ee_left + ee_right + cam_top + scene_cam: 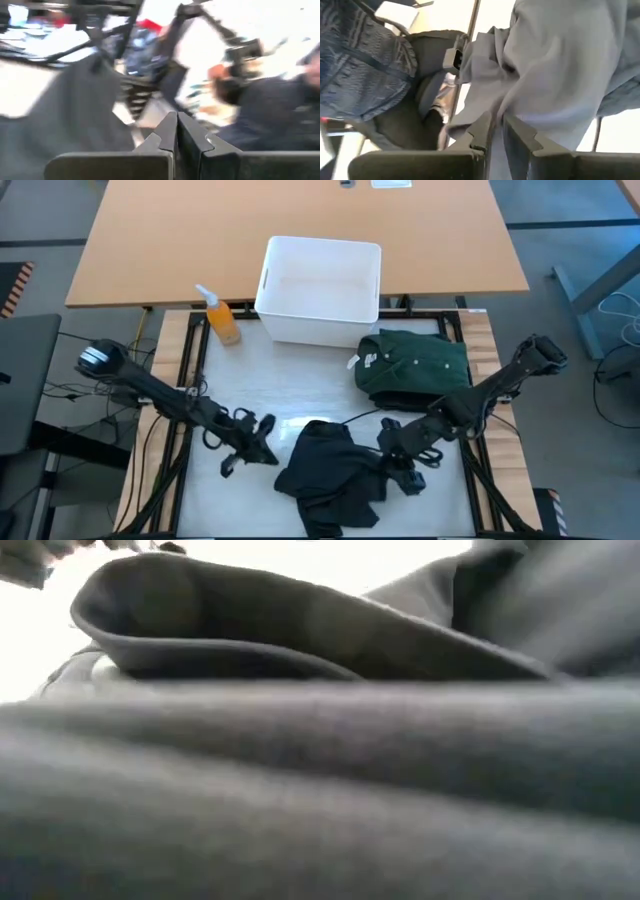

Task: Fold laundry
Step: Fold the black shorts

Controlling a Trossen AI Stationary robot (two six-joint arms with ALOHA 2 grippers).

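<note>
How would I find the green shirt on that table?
Look for the white bin at the table's far edge. Just in front of its right corner lies the green shirt, folded flat. It is the only green, tidy garment; the black clothes nearby sit in a crumpled heap.

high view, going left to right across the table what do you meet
orange spray bottle → left gripper, shut → white rectangular plastic bin → crumpled black garment → right gripper → folded dark green shirt

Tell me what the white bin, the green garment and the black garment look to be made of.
White bin: likely plastic; smooth, rigid walls with rounded corners. Green garment: soft woven cloth, folded flat, matte. Black garment: limp matte fabric, crumpled in loose folds; exact fibre unclear.
</note>
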